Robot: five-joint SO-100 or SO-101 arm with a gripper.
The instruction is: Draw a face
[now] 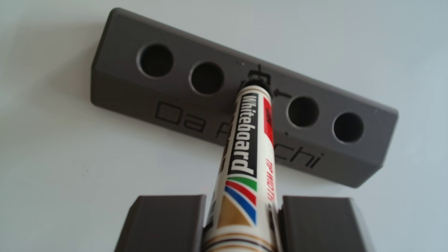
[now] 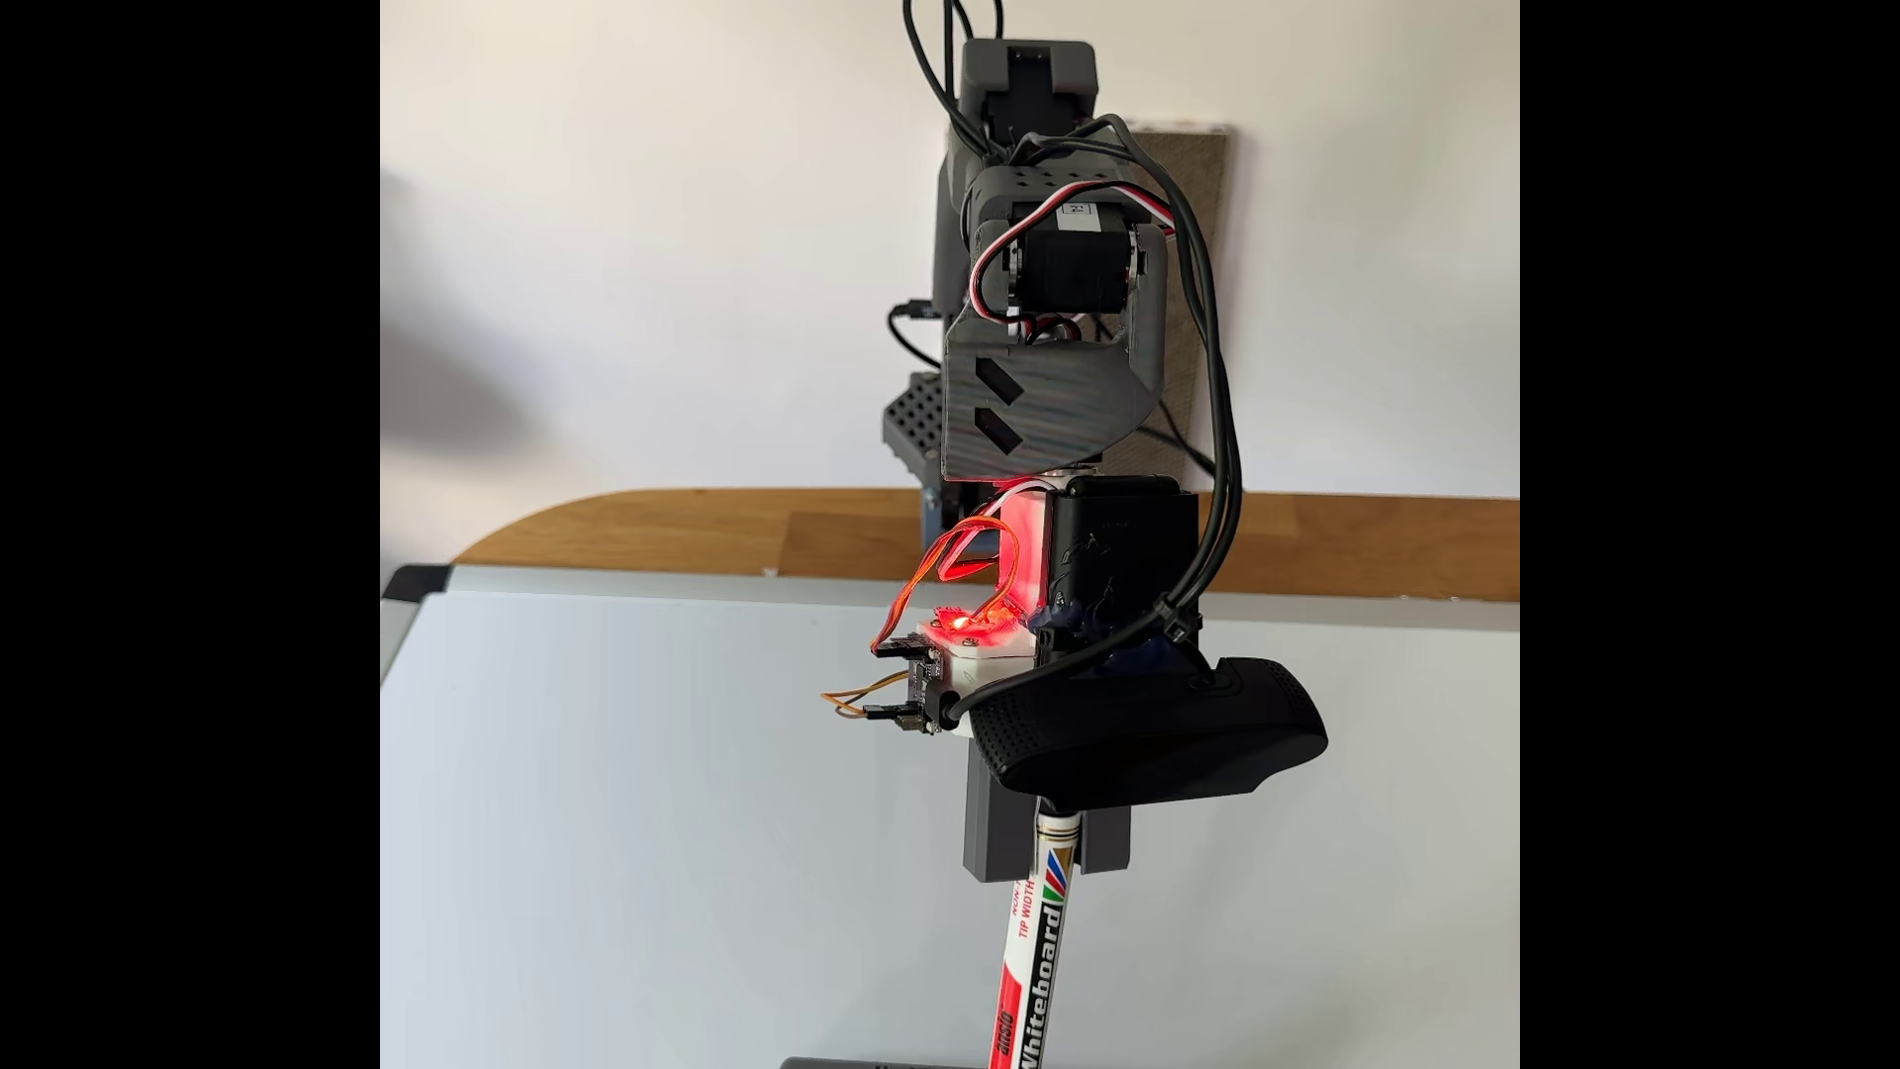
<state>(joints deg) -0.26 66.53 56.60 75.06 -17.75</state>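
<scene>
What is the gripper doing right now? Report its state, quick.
Gripper: shut on the whiteboard marker, its far end at the middle hole of the grey marker holder.

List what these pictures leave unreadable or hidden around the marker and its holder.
- Marker tip: in the other view its own barrel and blur hide whether it sits in a hole.
- Holder lettering: middle letters covered by the marker, other view.
- Holder in the fixed view: cut off by the bottom edge.
- Gripper fingertips: fixed view, camera housing covers them.
</scene>
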